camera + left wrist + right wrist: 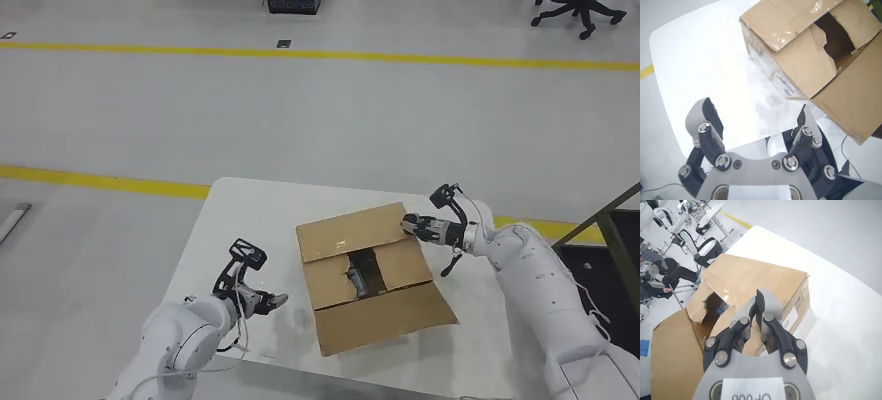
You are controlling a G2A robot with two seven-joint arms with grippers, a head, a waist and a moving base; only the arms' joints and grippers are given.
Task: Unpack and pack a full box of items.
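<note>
Left gripper [756, 111]: it hangs low over the white worktop [250, 220], just beside the box on the robot's left side, and touches nothing.
Left fingers [712, 113]: they stand wide apart, and nothing is between the black ribbed pads.
Right gripper [758, 298]: it is at the far right corner of the box, over the top flap.
Right fingers [770, 306]: they are drawn together, with only a thin slit between the pads. Whether they pinch the edge of the cardboard cannot be told.
Box [395, 270]: a brown cardboard box that stands near the middle of the worktop, turned a little askew to its edges.
Near flap [385, 315]: it is folded outward and slopes down toward the robot.
Other flaps: they lie nearly flat over the top, with torn edges and shiny clear tape.
Opening [362, 270]: a dark gap between the flaps, in the middle of the top.
Contents [355, 282]: something greyish shows in the gap. The right wrist view shows a bit of blue there, but what it is cannot be told.
</note>
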